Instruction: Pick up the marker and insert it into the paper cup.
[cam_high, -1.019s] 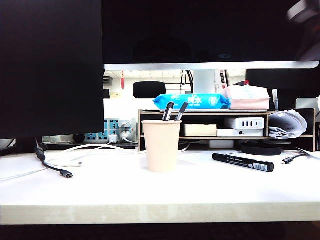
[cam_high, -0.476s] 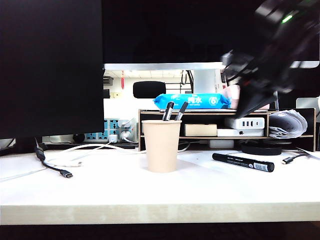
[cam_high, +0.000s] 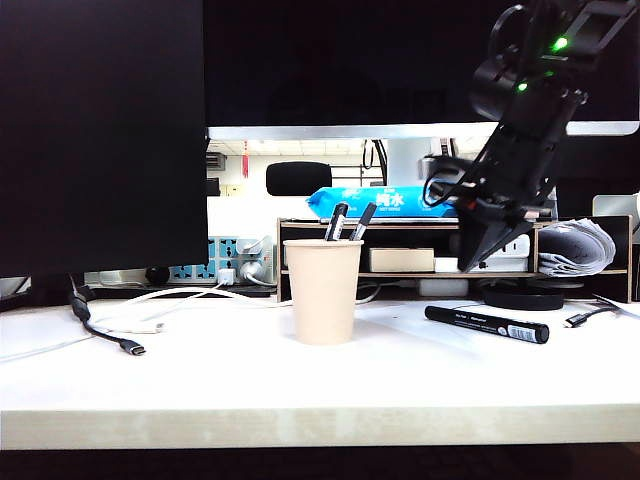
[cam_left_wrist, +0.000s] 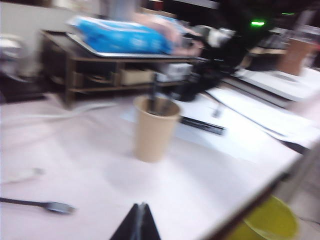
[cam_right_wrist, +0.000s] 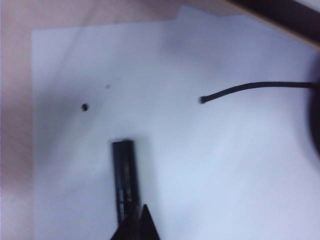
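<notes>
Paper cup (cam_high: 323, 291) sits mid-counter with two grey-banded markers (cam_high: 349, 222) already in it; cable (cam_high: 108, 333) off to its left, shelf (cam_high: 452, 260) with a blue wipes pack (cam_high: 382, 203) behind. Counter (cam_high: 300, 390) is white, dark monitors above. Marker (cam_high: 486, 325) lies flat right of the cup. Right gripper (cam_high: 468, 262) hangs just above it, jaws together, empty. Left gripper (cam_left_wrist: 138, 221) is also closed, well back from the cup.

Bare worktop (cam_high: 200, 385) lies open all round the paper cup (cam_high: 323, 291). Two pens (cam_high: 348, 222) already stand inside the cup, crowding its mouth. Right of the cup, the marker (cam_high: 486, 325) lies flat with clear air above it; the closed right end effector (cam_high: 468, 262) hangs there. Behind the cup a shelf (cam_high: 400, 225) blocks passage. The closed left end effector (cam_left_wrist: 138, 222) is well apart from the cup.
</notes>
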